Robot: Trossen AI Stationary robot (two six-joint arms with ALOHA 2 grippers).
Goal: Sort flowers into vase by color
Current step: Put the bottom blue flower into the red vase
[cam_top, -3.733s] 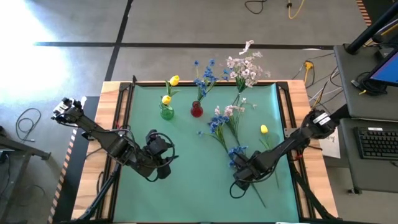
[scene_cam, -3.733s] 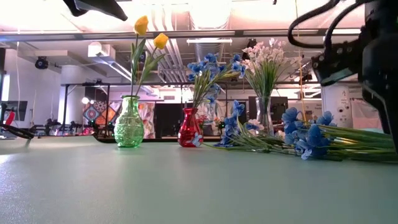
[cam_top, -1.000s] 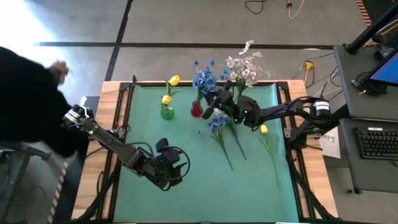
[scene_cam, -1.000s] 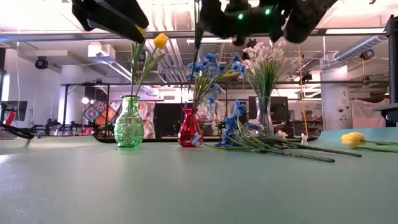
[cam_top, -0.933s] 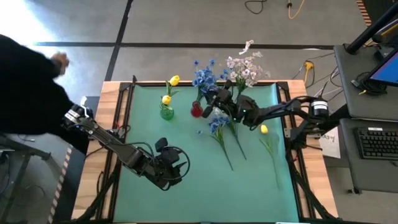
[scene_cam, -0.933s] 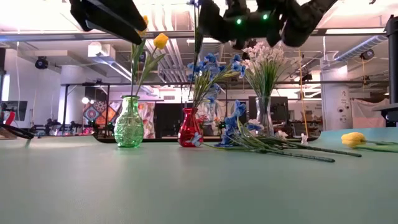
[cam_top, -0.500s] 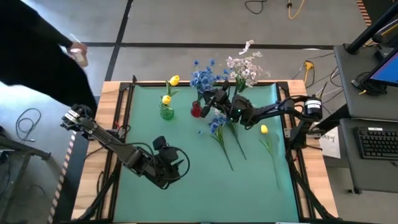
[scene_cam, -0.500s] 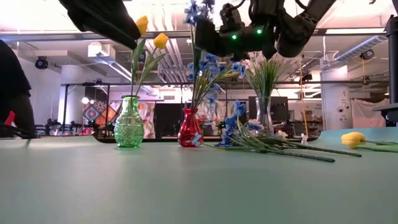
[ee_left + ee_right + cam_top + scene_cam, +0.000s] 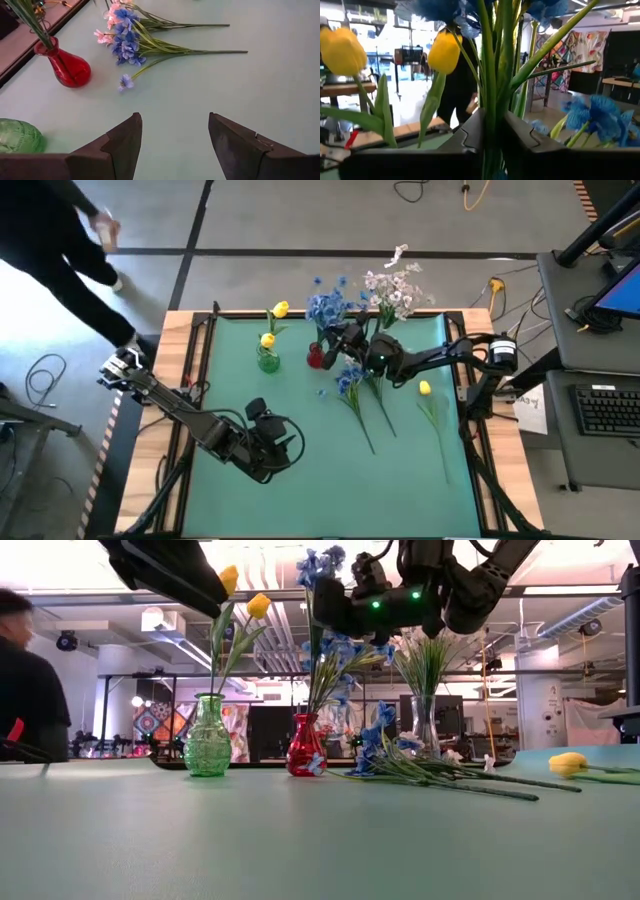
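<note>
My right gripper point(image 9: 338, 340) hovers over the red vase point(image 9: 315, 358) at the table's far middle, shut on a blue flower point(image 9: 318, 560) whose stem runs down toward that vase point(image 9: 305, 745). Whether the stem's lower end is inside the neck, I cannot tell. The green vase point(image 9: 268, 361) holds yellow flowers point(image 9: 258, 606). A clear vase point(image 9: 425, 725) holds pale pink-white sprays point(image 9: 395, 288). Blue and pink flowers point(image 9: 352, 380) and one yellow flower point(image 9: 424, 388) lie flat on the mat. My left gripper point(image 9: 270, 442) waits open at the near left point(image 9: 175, 135). My right gripper pinches the blue flower's green stem point(image 9: 489, 120) between its two fingers, below the blossom. The fingers come level from the table's right side and lie across the stem. The flower stands upright, lifted clear of the table, blossom above the fingers.
A person point(image 9: 60, 240) walks past the table's far left corner, off the table. The green mat point(image 9: 300, 490) is bare along its near half. A desk with a keyboard point(image 9: 605, 408) stands to the right.
My right gripper has risen and gone from the mat's near right to over the red vase, with the blue flower upright; its blossom is now near the top of the low view. The person at the left has moved away toward the far side.
</note>
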